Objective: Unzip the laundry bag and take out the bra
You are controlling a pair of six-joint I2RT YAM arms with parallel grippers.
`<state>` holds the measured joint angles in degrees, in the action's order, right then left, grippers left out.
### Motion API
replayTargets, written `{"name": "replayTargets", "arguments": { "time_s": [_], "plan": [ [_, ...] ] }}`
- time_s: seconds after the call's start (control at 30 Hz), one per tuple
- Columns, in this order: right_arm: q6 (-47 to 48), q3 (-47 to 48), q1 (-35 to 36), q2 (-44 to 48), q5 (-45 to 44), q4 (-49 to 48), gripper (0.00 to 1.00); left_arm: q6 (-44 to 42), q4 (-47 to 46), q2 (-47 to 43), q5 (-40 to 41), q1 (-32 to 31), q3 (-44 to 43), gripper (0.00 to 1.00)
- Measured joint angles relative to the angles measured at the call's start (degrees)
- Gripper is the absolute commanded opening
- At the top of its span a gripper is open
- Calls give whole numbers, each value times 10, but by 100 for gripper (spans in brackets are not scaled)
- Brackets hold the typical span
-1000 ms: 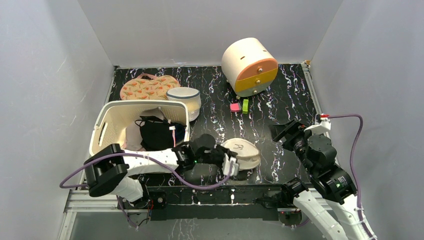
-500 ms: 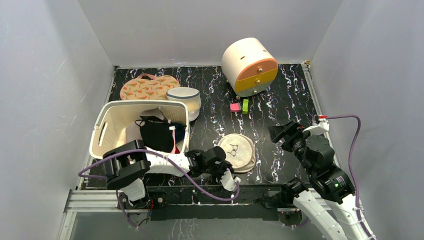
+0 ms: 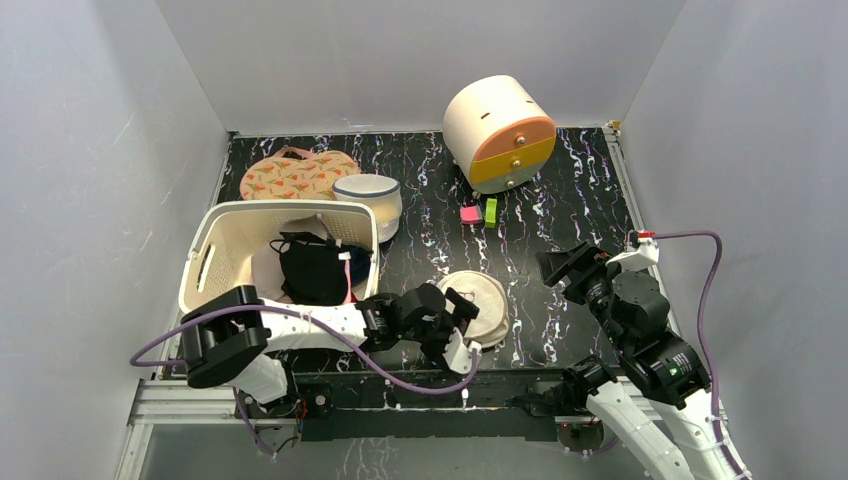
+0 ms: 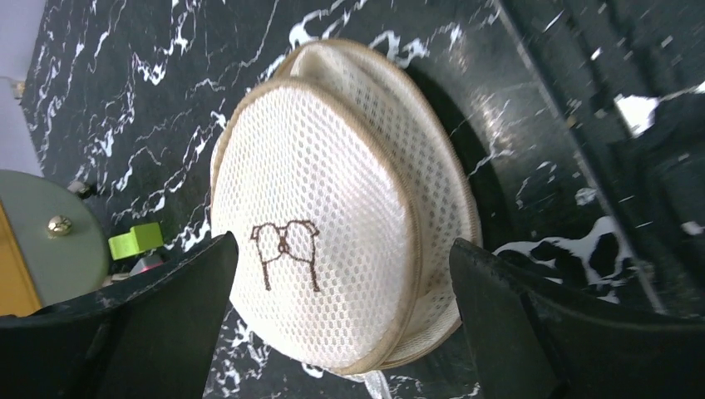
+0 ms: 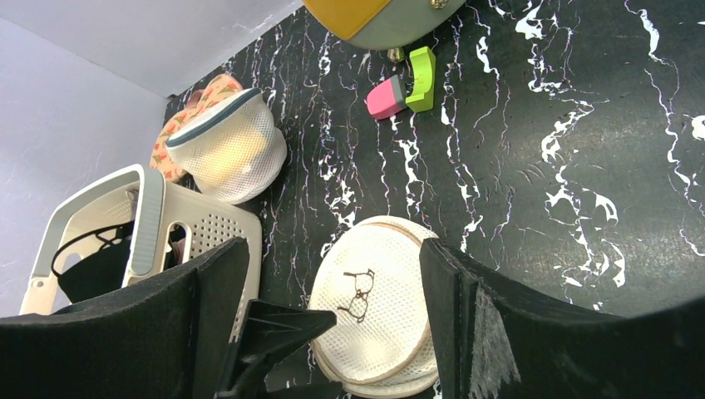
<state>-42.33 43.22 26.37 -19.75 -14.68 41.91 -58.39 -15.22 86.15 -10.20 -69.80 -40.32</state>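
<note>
The laundry bag (image 3: 480,303) is a squat cream mesh cylinder lying on the black marbled table, its round top with the small bra drawing facing up. In the left wrist view the laundry bag (image 4: 332,241) fills the gap between the two dark fingers of my left gripper (image 4: 342,249), which stands wide open around it without gripping. My left gripper (image 3: 462,328) sits at the bag's near left side. My right gripper (image 3: 562,266) hovers open to the right of the bag, apart from it. From the right wrist the laundry bag (image 5: 378,316) shows below my right gripper (image 5: 334,248). The bra is hidden.
A cream laundry basket (image 3: 225,250) with dark clothing stands at the left. Behind it are a white mesh tub with a dark rim (image 3: 367,203) and a floral orange pouch (image 3: 297,174). A cream and orange drawer drum (image 3: 500,128) sits at the back, with a pink block (image 3: 469,214) and a green block (image 3: 490,210) in front.
My left gripper was shut at the bag's near edge and has now opened wide around the bag. The bag settled with its top face up. The right arm has not moved.
</note>
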Motion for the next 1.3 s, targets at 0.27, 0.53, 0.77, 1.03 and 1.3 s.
{"name": "replayTargets", "arguments": {
  "time_s": [0.27,0.53,0.77,1.03,1.3],
  "plan": [
    [0,-12,0,0,0,0,77,169,-39,-40,-100,63,-7,98],
    [7,-12,0,-5,1,-1,82,529,-70,-30,-111,247,-137,98],
    [34,-12,0,-33,8,-9,95,755,-42,-61,-76,413,-209,98],
    [103,12,0,-112,14,-43,98,816,94,-186,54,544,-281,98],
    [217,209,0,-309,-83,-46,98,707,262,-252,217,546,-380,98]
  ]
}}
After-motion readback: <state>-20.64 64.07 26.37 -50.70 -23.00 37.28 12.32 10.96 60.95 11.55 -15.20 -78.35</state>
